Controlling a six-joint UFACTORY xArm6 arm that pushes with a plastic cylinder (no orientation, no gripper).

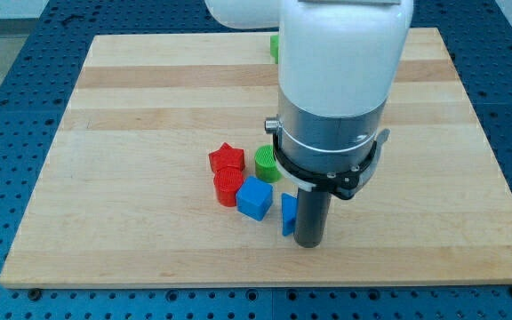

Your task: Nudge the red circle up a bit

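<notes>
The red circle (227, 188) is a short red cylinder near the middle of the wooden board (149, 107). A red star (227, 159) touches it from the view's top. A blue cube (255, 197) touches it on the view's right. A green circle (268, 164) sits to the upper right of the red circle. Another blue block (288, 214) stands partly hidden beside the rod. My tip (308, 242) is at the lower end of the dark rod, to the view's right and bottom of the red circle, apart from it, right next to the second blue block.
A green block (275, 46) shows at the view's top, mostly hidden behind the white arm body (340, 71). The board lies on a blue perforated table (7, 53).
</notes>
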